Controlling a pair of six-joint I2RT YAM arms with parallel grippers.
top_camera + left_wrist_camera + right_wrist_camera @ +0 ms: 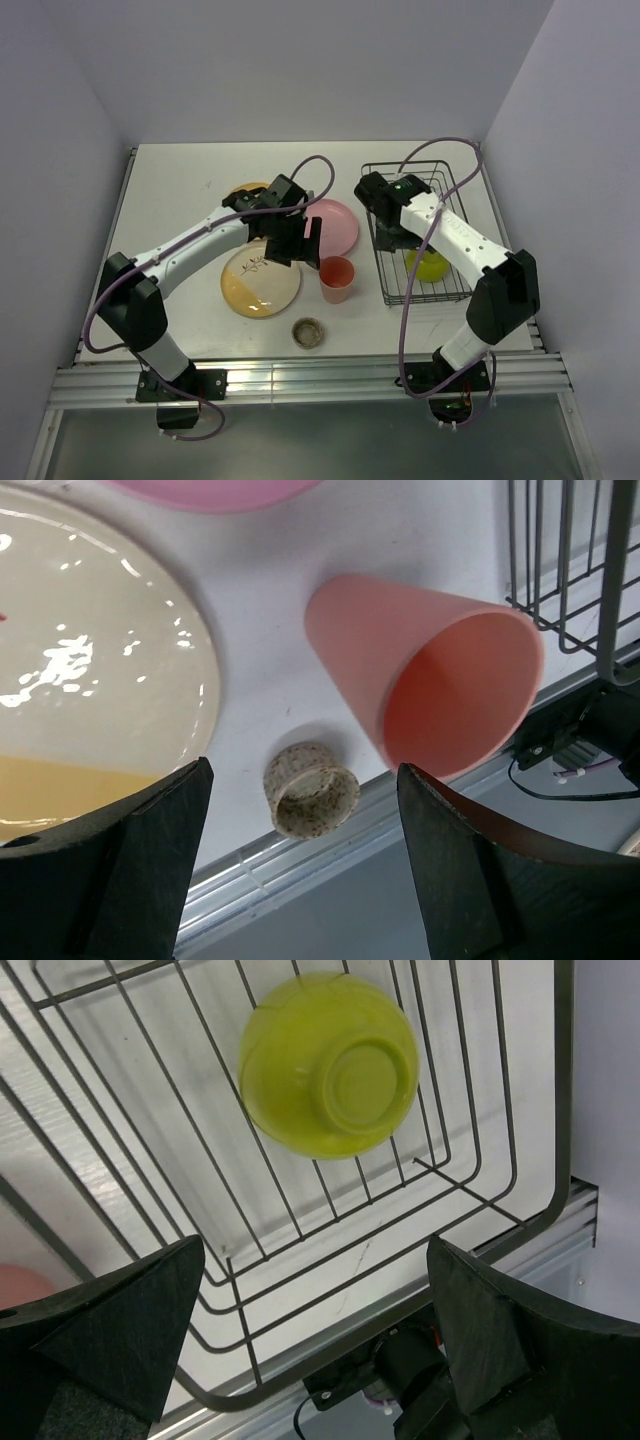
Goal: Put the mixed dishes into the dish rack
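Top view, dish rack (428, 297): right side of the table, under the right arm.
Top view, lime-green bowl (432, 265): inside the rack, in its near part.
Top view, right gripper (388, 232): above the middle of the rack; finger spread cannot be told from here.
Top view, left gripper (300, 243): above the gap between the cream-and-yellow plate (255, 285) and the pink plate (340, 225).
Top view, pink cup (337, 279): on the table, mouth up, just left of the rack.
Top view, small speckled grey bowl (308, 332): near the front edge, apart from the cup.
Top view, orange plate (243, 190): far side, mostly hidden by the left arm.

Left wrist, left gripper (302, 770): fingers (130, 870) spread wide, nothing between them.
Left wrist, below: speckled bowl (312, 790) between the tips, pink cup (440, 680) to its right, cream-and-yellow plate (90, 680) to its left, rack corner (565, 570) at upper right.

Right wrist, right gripper (315, 1250): fingers (110, 1330) spread wide, empty.
Right wrist, lime-green bowl (330, 1060): bottom up on the rack's wires (555, 1110), foot ring facing the camera, clear of the fingers.
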